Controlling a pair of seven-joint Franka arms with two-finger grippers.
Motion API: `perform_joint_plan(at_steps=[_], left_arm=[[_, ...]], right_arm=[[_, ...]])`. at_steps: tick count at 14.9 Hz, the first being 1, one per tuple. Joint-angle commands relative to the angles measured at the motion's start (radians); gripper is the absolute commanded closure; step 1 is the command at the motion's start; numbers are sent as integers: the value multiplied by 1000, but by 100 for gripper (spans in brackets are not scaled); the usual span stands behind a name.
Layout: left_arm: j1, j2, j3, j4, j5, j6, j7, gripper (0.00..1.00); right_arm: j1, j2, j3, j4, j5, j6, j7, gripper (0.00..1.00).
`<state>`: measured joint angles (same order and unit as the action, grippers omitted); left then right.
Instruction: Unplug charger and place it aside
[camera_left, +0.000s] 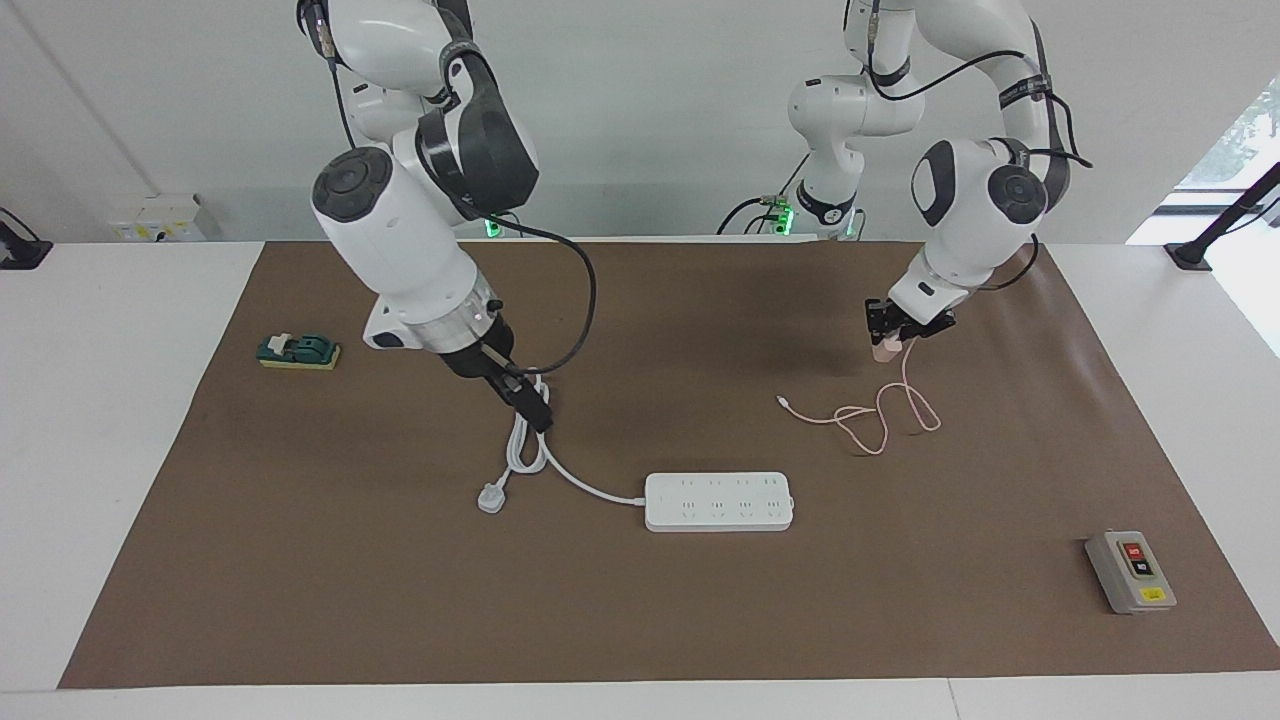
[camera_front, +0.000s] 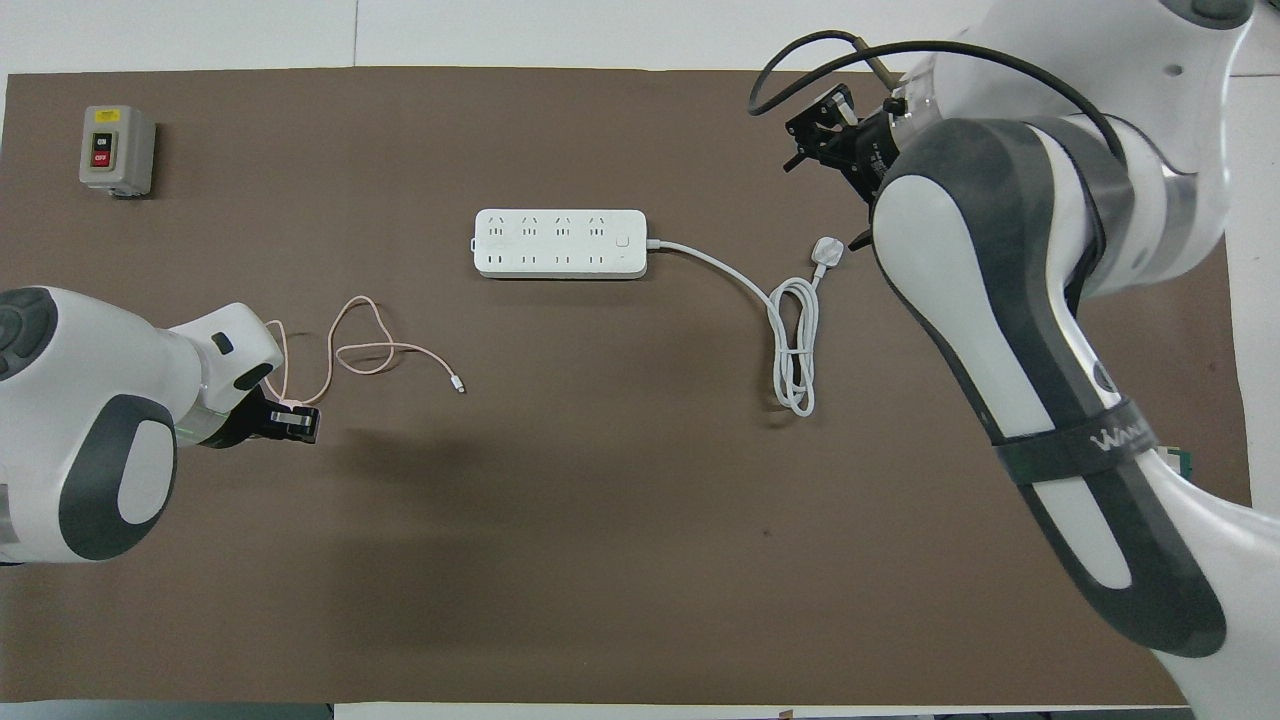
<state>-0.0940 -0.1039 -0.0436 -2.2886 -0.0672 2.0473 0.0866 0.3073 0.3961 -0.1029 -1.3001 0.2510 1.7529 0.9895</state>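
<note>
While the small pale pink cube-shaped charger (camera_left: 884, 350) hangs clamped in my left hand (camera_left: 893, 340), up off the brown paper mat (camera_left: 700, 620) that covers the bench (camera_left: 100, 450), the step I judge to be in hand is the setting aside; the cube is already free of any socket, so what remains is a clean put-down.

Starting nearest my own end: the left hand is closed on the charger over bare mat toward the left arm's end of the bench; the charger's thin pink cable (camera_left: 880, 415) drops from it and lies in loose loops on the mat, its free tip pointing toward the middle. I would lower straight down over that bare patch, so the cube lands beside its own loops and not on them; I would let go only once it rests on the mat, since a drop could tip it or drag the cable.

My right hand (camera_left: 530, 405) waits in the air over the coiled white cord (camera_left: 520, 450) of the strip; it is wide open.

Farther out lies the long white multi-socket power strip (camera_left: 719, 500), well apart from the charger; keeping that gap is the point of the move, so I should not drift toward it.

Farthest out, toward the left arm's end, sits the grey switch box with a red button (camera_left: 1130, 572); it is well clear of my path; after release I would rise straight up, so that no loop catches on me.
</note>
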Motion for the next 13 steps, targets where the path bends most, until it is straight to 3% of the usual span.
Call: perform_joint_plan(at_steps=[1,3,5,8,9,11,13], left_arm=[[-18,-86,11,-135,-10,98,18,100],[-15,-100,11,-184,-10,155,33,100],[-6,-91,14,-186,-10,162,59,100],[36,-74,14,-198,-10,215,108,100],[46,-68,16,-206,-10,226,108,96],[85,-63,16,-210,-10,225,111,43],[120,-68,16,-222,-10,221,117,21]], right_arm=[[-25,-65,6,-45,-122,-79,-214,0],[-28,-101,8,-47,-241,-140,-444,0],[-42,-147,6,-47,-274,-192,-634,0],[-86,-195,9,-59,-283,-280,-762,0],[-85,-219,12,-95,-283,-294,-787,0],[-92,-258,31,-145,-285,-289,-792,0],[-141,-292,69,-189,-279,-282,-795,0]])
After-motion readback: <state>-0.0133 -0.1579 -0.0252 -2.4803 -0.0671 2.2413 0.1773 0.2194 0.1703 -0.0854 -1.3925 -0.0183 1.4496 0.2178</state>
